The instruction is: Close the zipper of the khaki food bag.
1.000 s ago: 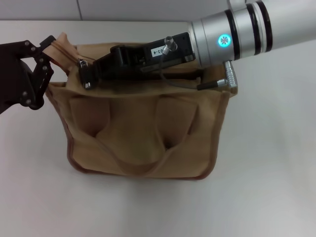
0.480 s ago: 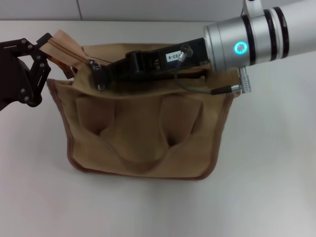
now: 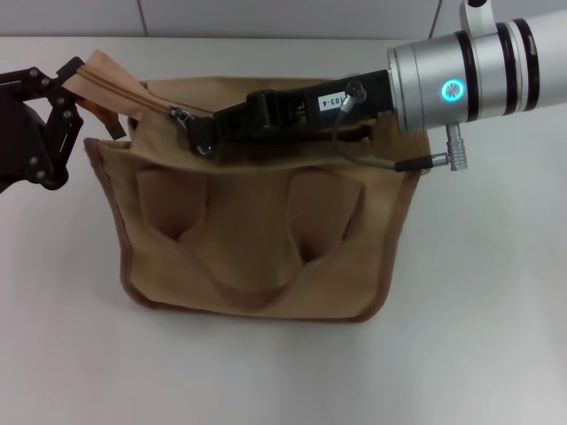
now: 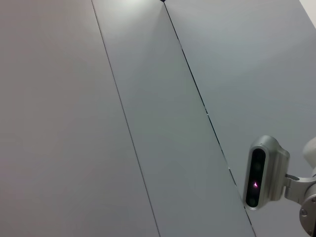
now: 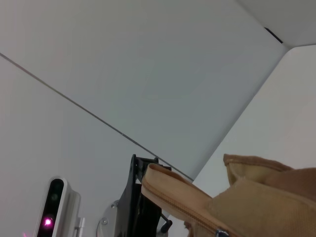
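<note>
The khaki food bag [image 3: 248, 239] stands on the white table with one loop handle facing me. Its tan zipper [image 3: 133, 88] runs along the top, and its left end is lifted clear of the bag. My left gripper [image 3: 73, 81] is shut on that fabric end and holds it taut. My right gripper [image 3: 197, 135] reaches in from the right over the bag's top and is shut on the pull tab of the silver slider [image 3: 181, 114]. The right wrist view shows the zipper end [image 5: 173, 197], the left gripper [image 5: 143, 197] behind it and the slider [image 5: 220, 232].
The white table [image 3: 478, 310] surrounds the bag, with a grey wall behind it. My right arm's silver forearm [image 3: 478, 80] and its cable plug [image 3: 452, 155] hang over the bag's right top corner. The left wrist view shows only wall panels and my right arm's wrist camera [image 4: 264, 170].
My right gripper has moved to the right along the bag's top with the slider. My left gripper has barely moved, still holding the zipper end.
</note>
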Robot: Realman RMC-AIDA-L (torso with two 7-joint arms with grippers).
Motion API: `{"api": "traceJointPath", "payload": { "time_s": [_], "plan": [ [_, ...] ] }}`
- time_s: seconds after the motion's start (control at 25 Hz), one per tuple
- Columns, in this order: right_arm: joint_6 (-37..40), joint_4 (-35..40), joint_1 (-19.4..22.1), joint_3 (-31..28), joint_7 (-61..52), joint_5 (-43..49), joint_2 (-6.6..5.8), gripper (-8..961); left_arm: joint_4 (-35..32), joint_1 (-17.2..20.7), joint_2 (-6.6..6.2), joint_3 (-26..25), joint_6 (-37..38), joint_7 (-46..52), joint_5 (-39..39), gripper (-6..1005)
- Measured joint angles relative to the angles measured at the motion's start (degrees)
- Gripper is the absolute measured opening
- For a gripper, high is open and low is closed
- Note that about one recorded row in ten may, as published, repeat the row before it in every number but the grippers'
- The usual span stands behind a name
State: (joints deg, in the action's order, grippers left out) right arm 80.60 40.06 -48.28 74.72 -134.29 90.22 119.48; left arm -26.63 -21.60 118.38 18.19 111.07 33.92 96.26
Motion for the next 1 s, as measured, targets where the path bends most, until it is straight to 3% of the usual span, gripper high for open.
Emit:
{"api": "traceJointPath", "payload": {
  "time_s": [0.6, 1.0],
  "plan": [
    [0.38, 1.92, 1.88, -0.03, -0.01, 0.16, -0.17, 2, 0.0, 0.15, -0.06, -0.09, -0.94, 0.0, -0.79, 81],
    [1.1, 7.17, 5.58, -0.71, 1.89, 2.3, -0.32, 2, -0.04, 0.15, -0.23, -0.09, -1.57, 0.33, -1.99, 85]
  ]
}}
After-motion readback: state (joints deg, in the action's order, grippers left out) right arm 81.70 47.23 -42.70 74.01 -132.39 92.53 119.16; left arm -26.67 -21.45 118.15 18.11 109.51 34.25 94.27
